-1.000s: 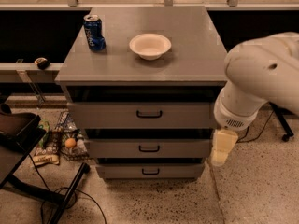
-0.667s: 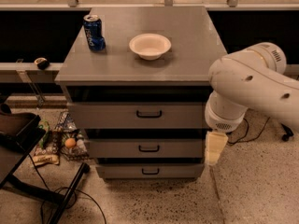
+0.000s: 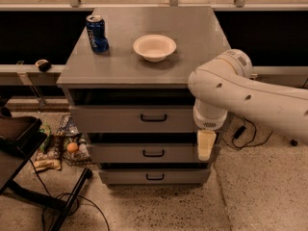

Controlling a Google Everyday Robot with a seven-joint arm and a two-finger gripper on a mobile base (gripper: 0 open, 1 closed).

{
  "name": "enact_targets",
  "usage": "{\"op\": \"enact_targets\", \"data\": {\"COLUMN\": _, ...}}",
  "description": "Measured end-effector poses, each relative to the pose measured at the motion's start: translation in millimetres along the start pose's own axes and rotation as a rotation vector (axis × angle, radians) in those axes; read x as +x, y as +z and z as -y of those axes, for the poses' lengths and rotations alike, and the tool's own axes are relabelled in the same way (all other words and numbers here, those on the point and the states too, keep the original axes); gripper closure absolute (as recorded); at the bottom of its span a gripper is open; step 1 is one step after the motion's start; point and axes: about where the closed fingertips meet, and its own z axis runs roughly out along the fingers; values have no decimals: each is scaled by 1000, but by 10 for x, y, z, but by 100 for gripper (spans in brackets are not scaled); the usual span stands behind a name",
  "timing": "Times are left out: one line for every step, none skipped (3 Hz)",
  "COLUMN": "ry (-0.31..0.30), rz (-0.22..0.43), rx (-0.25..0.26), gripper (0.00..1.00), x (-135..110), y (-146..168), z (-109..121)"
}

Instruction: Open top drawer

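Hanging right of centre frame, the gripper (image 3: 206,146) points down over the middle drawer (image 3: 120,154)'s right end; whether it is open, I cannot tell. Up-left lies the top drawer (image 3: 110,121), its bar handle (image 3: 154,118) running horizontally.

The arm (image 3: 231,88) has swung left from the right edge of the view. Its white elbow now covers the right front corner of the cabinet's tabletop (image 3: 144,69) and the right end of the top drawer (image 3: 139,118). The tool (image 3: 206,148) has shifted left with it and now hangs pointing down over the right end of the middle drawer (image 3: 144,153).
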Motion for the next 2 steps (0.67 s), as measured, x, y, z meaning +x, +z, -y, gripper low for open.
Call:
{"op": "enact_targets", "data": {"ry": -8, "rz": -8, "rx": -15, "gripper": 0, "x": -119, "y": 153, "z": 169}}
{"op": "enact_targets", "data": {"ry": 6, "rz": -15, "rx": -47, "gripper": 0, "x": -218, "y": 371, "z": 338}}
